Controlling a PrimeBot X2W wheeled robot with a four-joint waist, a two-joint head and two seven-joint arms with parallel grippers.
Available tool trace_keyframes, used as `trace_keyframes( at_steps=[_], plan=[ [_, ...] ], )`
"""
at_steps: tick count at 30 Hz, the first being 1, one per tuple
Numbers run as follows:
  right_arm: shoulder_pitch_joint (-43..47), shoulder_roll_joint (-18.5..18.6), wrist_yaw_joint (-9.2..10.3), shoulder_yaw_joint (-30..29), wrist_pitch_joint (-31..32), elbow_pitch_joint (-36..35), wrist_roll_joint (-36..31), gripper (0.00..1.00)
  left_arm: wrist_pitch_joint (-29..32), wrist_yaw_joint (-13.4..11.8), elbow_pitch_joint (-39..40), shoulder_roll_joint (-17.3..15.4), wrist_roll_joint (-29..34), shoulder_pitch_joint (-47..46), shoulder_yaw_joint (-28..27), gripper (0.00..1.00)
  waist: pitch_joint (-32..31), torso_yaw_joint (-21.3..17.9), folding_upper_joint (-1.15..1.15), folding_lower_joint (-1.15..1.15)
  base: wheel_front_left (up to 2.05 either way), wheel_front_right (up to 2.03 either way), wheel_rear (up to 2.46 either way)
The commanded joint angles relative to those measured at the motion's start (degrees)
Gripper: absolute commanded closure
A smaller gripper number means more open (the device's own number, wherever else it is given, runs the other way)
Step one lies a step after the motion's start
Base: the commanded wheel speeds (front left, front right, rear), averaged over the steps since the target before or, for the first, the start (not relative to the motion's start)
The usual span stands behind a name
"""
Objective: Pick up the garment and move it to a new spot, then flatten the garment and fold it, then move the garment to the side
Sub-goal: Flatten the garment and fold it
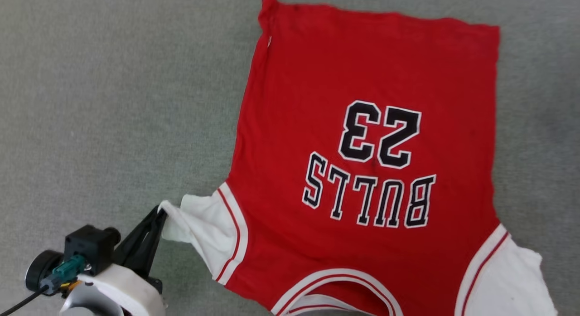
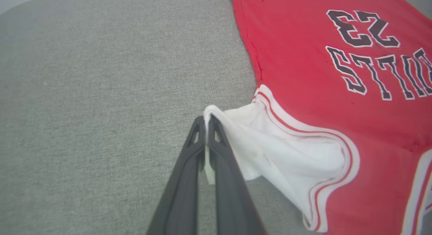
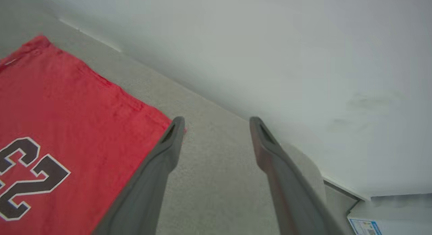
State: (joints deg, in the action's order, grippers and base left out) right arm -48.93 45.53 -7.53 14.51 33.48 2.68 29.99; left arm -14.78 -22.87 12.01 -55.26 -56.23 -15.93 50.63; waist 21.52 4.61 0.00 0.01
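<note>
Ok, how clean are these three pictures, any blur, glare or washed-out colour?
Head view: even soft light, the garment and its print sharp, barely any shadow. Left wrist view: the red looks paler and pinkish, the jaws soft-edged near the bottom. Right wrist view: hazy overall, print edges smeared, no hard glare.

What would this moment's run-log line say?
stage: flattening | garment: spread print-up on grey surface | left pincer: shut on white sleeve edge | right pincer: open, empty
</note>
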Motion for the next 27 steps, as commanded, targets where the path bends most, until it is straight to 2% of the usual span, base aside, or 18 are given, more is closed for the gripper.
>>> trace_keyframes(
  at_steps=[1,4,5,8,9,10,17,24,25,26,27],
  plan=[
    [-3.9,-0.3,0.07,1.8,6.1,3.0,2.1,0.0,0.1,-0.3,0.6,0.6,0.9,-1.6,-0.3,1.0,4.7,2.9,0.0,-0.01,0.0,0.0,0.0],
    [-9.9,-0.2,0.06,4.6,18.0,7.1,5.4,0.0,0.3,-0.4,1.2,1.2,2.4,-3.4,-0.1,1.0,7.2,4.2,0.0,-0.01,0.0,0.0,0.0],
    [-9.9,-0.2,0.06,4.6,18.0,7.1,5.4,0.0,0.3,-0.4,1.2,1.2,2.4,-3.4,-0.1,1.0,7.2,4.2,0.0,-0.01,0.0,0.0,0.0],
    [-14.5,0.7,0.07,6.6,25.9,9.7,6.2,0.0,0.4,-0.8,1.9,1.7,3.8,-4.9,0.1,1.0,9.9,5.4,0.0,-0.01,0.0,0.0,0.0],
    [-15.4,0.3,0.07,6.8,28.0,10.7,6.6,0.0,0.5,-0.9,2.1,2.0,4.3,-5.4,0.1,1.0,10.7,5.9,0.0,-0.01,0.0,0.0,0.0],
    [-18.3,-1.1,0.06,5.7,32.8,14.2,6.8,0.0,0.7,-1.1,2.4,2.9,5.6,-6.7,0.5,1.0,13.1,7.3,0.0,-0.01,0.0,0.0,0.0],
    [-19.1,-5.0,0.06,2.5,39.5,19.5,4.0,0.0,0.8,-1.0,3.1,4.7,7.7,-9.3,0.9,1.0,17.5,9.8,0.0,-0.01,0.0,0.0,0.0],
    [-11.3,-9.4,0.05,1.9,40.2,21.9,3.5,0.0,1.1,-1.4,2.5,5.2,8.3,-10.1,1.1,1.0,18.7,10.4,0.0,-0.01,0.0,0.0,0.0],
    [-10.8,-9.7,0.05,2.1,40.0,21.5,3.3,0.91,1.2,-1.6,2.3,5.1,8.4,-10.1,1.1,1.0,18.5,10.2,0.0,-0.01,0.0,0.0,0.0],
    [-10.8,-9.5,0.05,1.9,39.8,21.2,3.3,1.0,1.2,-1.6,2.3,5.0,8.4,-10.1,1.1,1.0,18.2,10.1,0.0,-0.01,0.0,0.0,0.0],
    [-11.1,-9.1,0.05,1.6,39.5,21.0,3.3,1.0,1.2,-1.7,2.3,5.0,8.4,-10.0,1.1,1.0,17.7,9.9,0.0,-0.01,0.0,0.0,0.0]
  ],
)
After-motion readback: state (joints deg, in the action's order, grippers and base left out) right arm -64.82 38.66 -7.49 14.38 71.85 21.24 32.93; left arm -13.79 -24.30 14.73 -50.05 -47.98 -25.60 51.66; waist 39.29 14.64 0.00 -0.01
